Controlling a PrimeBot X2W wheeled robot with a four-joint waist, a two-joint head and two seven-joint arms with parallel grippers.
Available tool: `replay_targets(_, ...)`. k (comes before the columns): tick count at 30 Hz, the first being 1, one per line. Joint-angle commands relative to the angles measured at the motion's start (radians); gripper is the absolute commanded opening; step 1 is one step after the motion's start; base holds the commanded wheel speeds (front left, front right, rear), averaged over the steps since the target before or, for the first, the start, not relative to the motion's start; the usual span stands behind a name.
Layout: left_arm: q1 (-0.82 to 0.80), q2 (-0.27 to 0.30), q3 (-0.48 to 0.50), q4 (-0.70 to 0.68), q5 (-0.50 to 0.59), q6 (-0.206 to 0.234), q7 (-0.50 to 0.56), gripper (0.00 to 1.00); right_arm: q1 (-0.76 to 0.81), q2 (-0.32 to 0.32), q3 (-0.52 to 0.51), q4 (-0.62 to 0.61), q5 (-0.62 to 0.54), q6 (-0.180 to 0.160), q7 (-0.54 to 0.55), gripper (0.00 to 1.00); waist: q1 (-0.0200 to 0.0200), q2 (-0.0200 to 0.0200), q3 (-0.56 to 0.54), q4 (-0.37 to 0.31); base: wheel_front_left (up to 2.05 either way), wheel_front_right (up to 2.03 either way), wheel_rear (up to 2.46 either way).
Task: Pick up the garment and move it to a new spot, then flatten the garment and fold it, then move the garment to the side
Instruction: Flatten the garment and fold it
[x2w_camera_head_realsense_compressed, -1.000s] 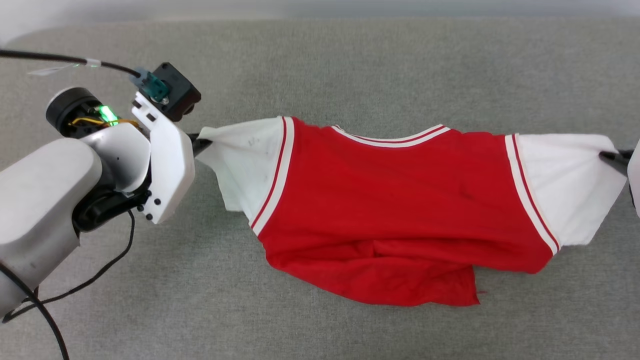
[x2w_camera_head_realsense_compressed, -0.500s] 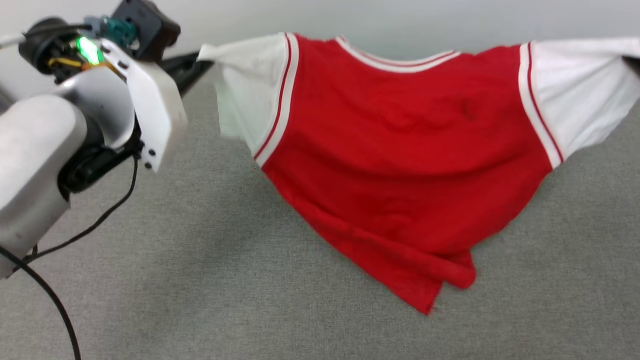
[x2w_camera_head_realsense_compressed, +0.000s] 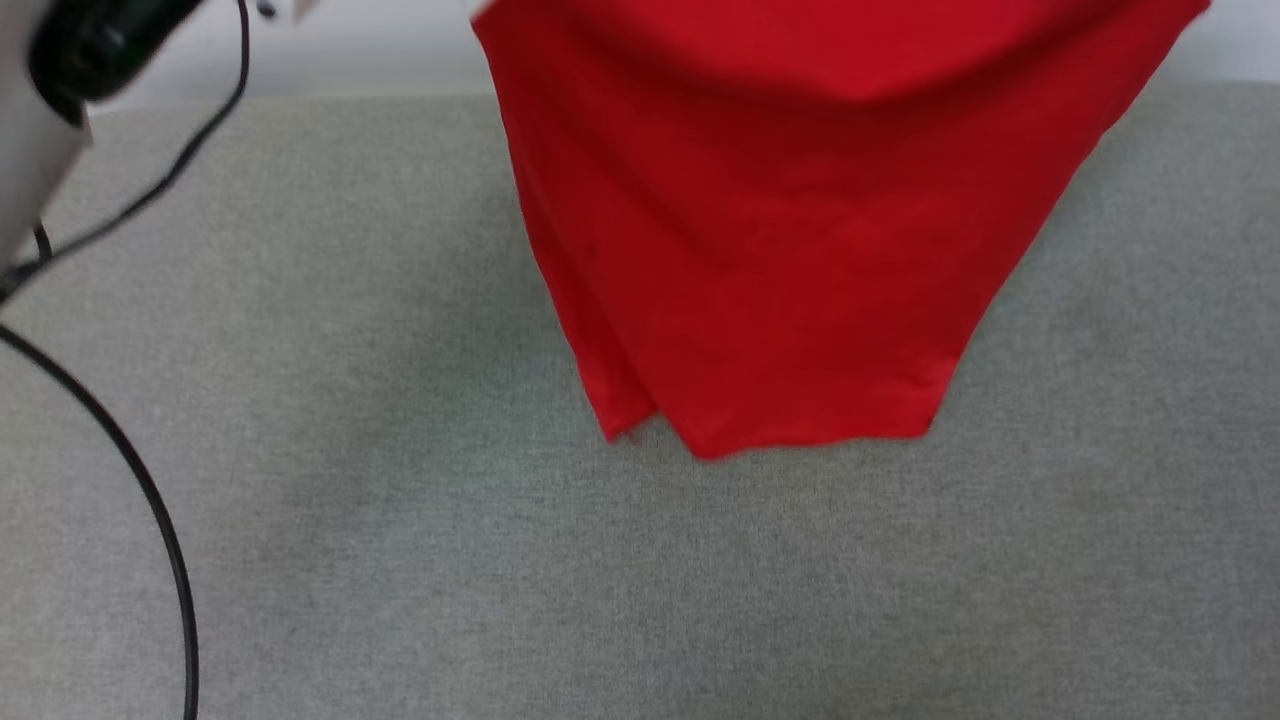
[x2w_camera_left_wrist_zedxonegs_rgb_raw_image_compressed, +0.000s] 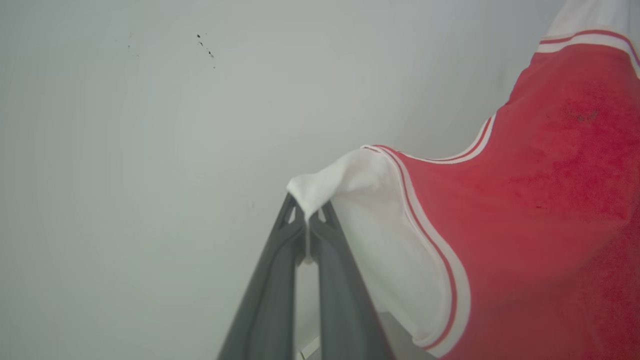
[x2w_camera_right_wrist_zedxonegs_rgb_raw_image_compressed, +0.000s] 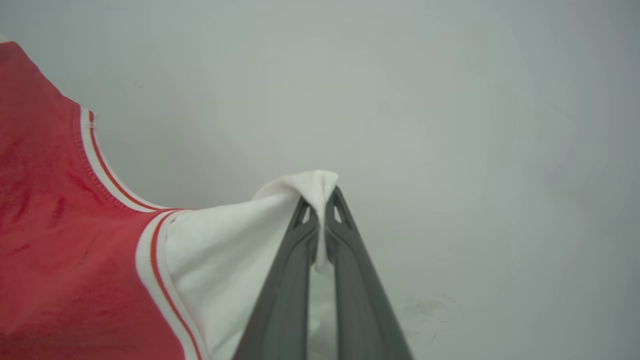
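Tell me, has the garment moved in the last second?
Yes. The garment has gone up: its collar lay below the grey surface's far edge; now its red body crosses that edge and leaves the head view's top.

One garment (x2w_camera_head_realsense_compressed: 780, 220), hung between left tool (x2w_camera_left_wrist_zedxonegs_rgb_raw_image_compressed: 306, 225) and right tool (x2w_camera_right_wrist_zedxonegs_rgb_raw_image_compressed: 320, 220), hem over the surface (x2w_camera_head_realsense_compressed: 640, 580); cable (x2w_camera_head_realsense_compressed: 150, 490) at left.

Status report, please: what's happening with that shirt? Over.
Left end effector and right end effector each shut on a white sleeve. Red jersey T-shirt hangs over grey fabric surface. No obstruction seen.
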Motion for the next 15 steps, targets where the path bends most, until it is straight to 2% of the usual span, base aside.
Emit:
replay_targets(1, -0.041, -0.013, 0.009, 0.021, 0.011, -0.004, -0.012, 0.00, -0.053, 0.022, 0.009, 0.028, -0.018, -0.001, -0.006, 0.00, 0.0000, -0.0001, 0.050, -0.005, 0.00, 0.00, 0.00)
replay_targets(9, -0.255, -0.082, 0.068, 0.181, 0.044, -0.015, -0.081, 0.00, -0.367, 0.121, 0.029, 0.218, -0.134, -0.001, -0.072, 0.00, 0.0000, -0.0001, 0.176, 0.003, 0.00, 0.00, 0.00)
replay_targets(15, -0.382, -0.110, 0.102, 0.284, 0.050, -0.027, -0.134, 0.00, -0.561, 0.199, 0.023, 0.361, -0.209, -0.001, -0.155, 0.00, 0.0000, -0.0001, 0.240, -0.003, 0.00, 0.00, 0.00)
